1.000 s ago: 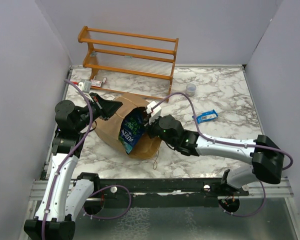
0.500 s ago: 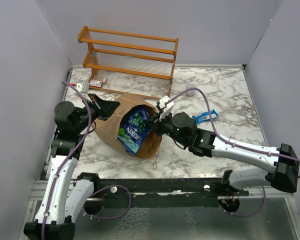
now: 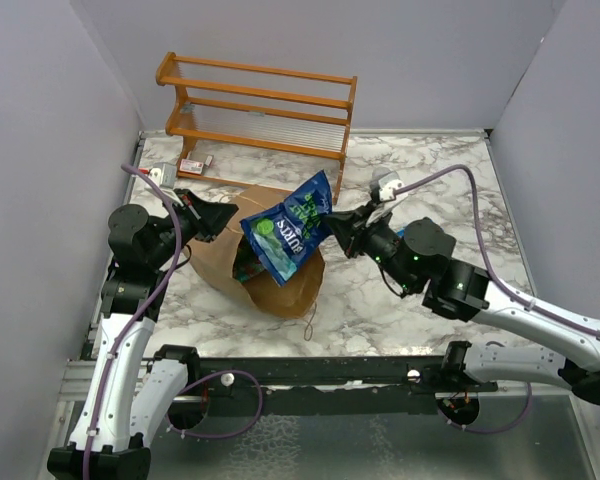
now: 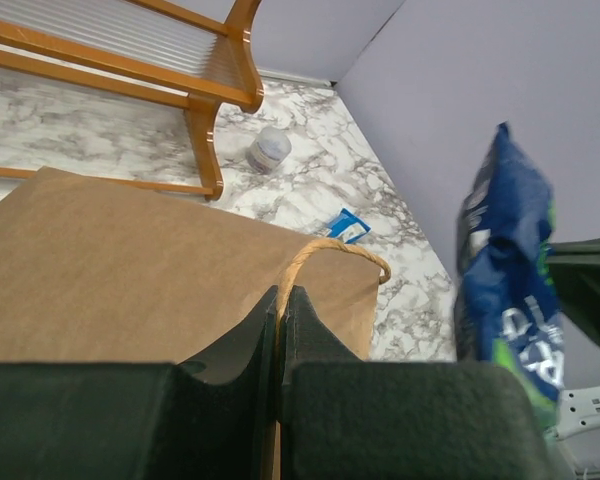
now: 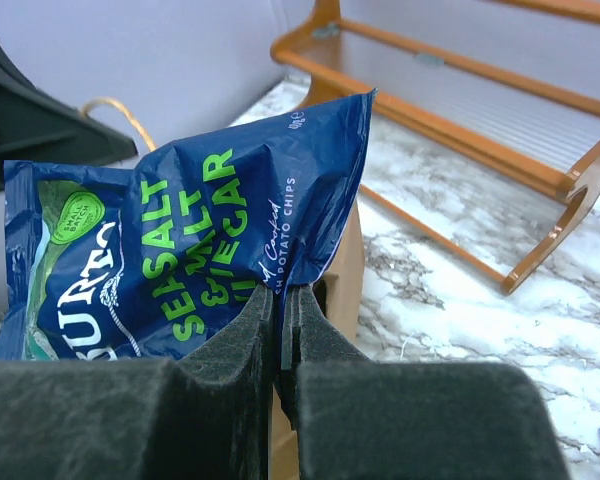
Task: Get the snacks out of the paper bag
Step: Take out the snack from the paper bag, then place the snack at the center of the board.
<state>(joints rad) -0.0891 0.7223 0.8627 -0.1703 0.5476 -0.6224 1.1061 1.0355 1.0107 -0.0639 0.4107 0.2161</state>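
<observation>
The right pincer (image 3: 335, 222) grips a corner of the blue pouch (image 3: 288, 232), held above the bag (image 3: 285, 288) lying on the bench (image 3: 430, 180). The left pincer (image 3: 232, 212) clamps the bag by its handle (image 4: 325, 250).

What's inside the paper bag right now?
The dark blue chip pouch, held by the right gripper, hangs over the mouth of the paper bag and covers most of it. Only a dark sliver with a hint of coloured packaging shows; the rest is hidden.
</observation>
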